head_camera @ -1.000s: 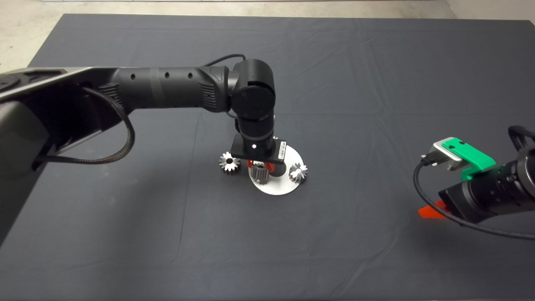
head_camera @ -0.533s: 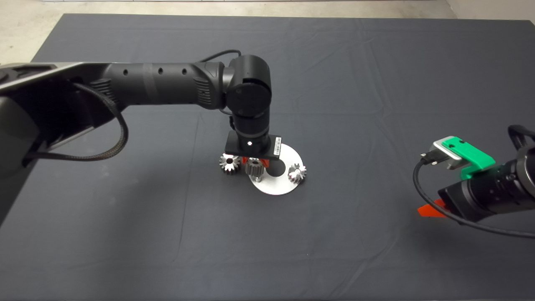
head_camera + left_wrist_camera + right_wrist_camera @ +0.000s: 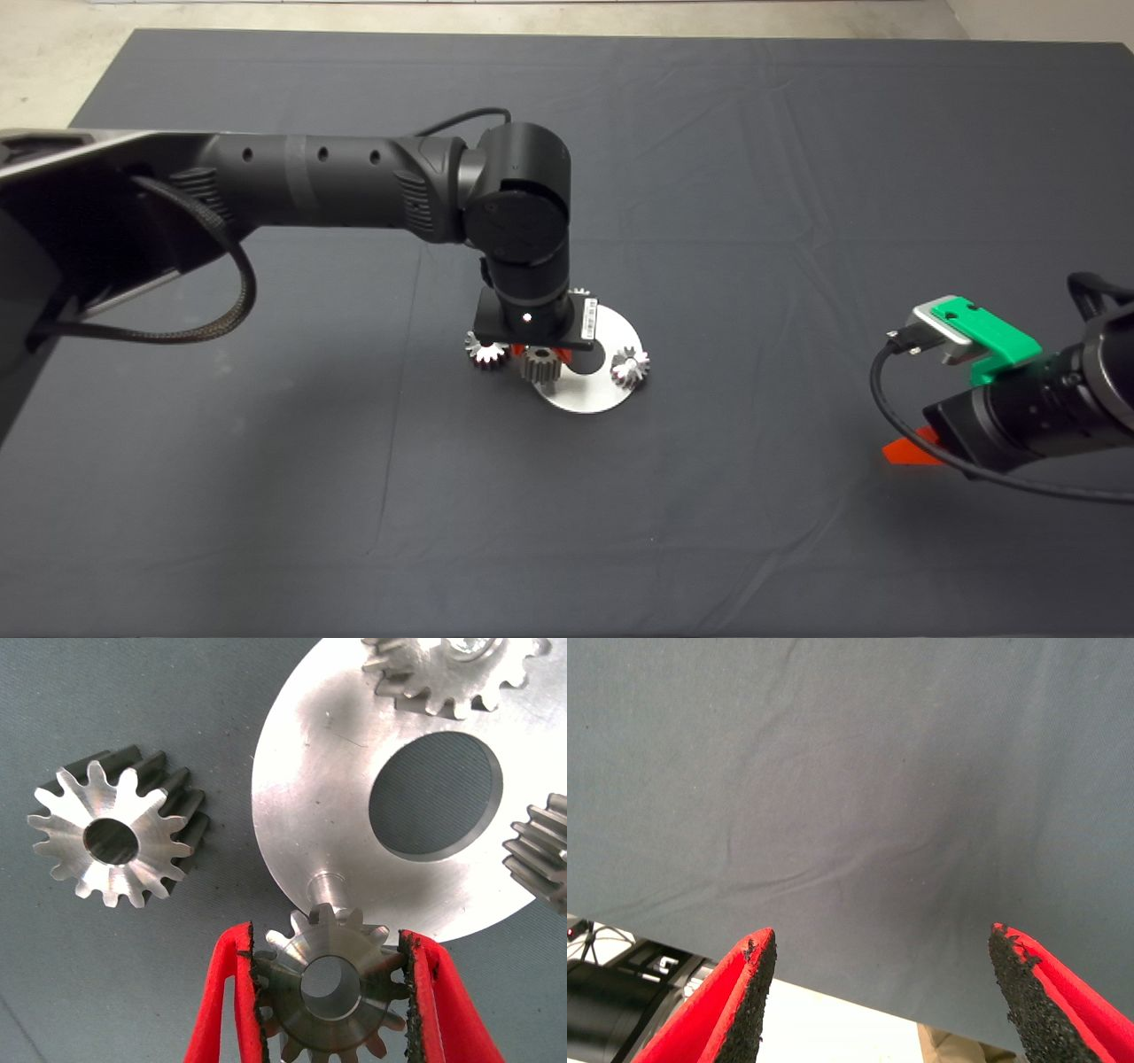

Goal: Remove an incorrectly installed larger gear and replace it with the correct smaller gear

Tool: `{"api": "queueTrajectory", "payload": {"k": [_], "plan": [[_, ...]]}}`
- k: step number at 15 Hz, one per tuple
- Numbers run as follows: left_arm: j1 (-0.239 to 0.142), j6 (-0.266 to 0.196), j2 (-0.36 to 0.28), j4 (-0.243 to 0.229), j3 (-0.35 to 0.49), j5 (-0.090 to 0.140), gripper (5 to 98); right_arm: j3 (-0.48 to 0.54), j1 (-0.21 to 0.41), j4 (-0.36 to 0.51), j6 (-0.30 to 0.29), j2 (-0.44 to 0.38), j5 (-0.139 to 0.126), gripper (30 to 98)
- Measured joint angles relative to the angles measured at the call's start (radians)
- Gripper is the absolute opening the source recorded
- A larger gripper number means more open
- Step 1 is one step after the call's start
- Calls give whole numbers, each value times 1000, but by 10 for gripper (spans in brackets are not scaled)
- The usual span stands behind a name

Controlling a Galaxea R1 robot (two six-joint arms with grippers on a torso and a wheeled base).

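My left gripper (image 3: 326,943) is shut on the smaller gear (image 3: 330,988), a silver toothed gear with a round centre hole, pinched between both red fingers. It hangs over the near-left rim of the round silver plate (image 3: 319,753), close to a bare peg (image 3: 326,883). In the head view the held gear (image 3: 539,363) shows just below the left wrist. The larger gear (image 3: 113,840) lies flat on the mat just left of the plate (image 3: 580,399), also seen as the larger gear (image 3: 486,352). My right gripper (image 3: 881,992) waits open at the lower right.
Two more silver gears stand on the plate: one (image 3: 630,366) at its right rim, another (image 3: 580,292) at the back, half hidden by the wrist. The plate has a round hole (image 3: 436,795) in its middle. The right arm (image 3: 1019,408) lies at the mat's right edge.
The left arm has shifted left and a little back, carrying the held gear from over the plate toward its left rim. The right arm has sunk slightly.
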Motion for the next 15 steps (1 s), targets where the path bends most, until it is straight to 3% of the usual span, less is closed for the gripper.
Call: {"api": "queueTrajectory", "payload": {"k": [4, 7, 9, 15], "plan": [[0, -3, 1, 29, 32, 0, 232, 0, 0, 0, 0, 0, 0, 636], [0, -26, 0, 147, 56, 0, 233, 0, 0, 0, 0, 12, 0, 636], [0, -61, -3, 195, 76, 0, 234, 0, 0, 0, 0, 14, 0, 636], [0, -134, -36, 242, 149, 0, 234, 0, 0, 0, 0, 16, 0, 636]]}}
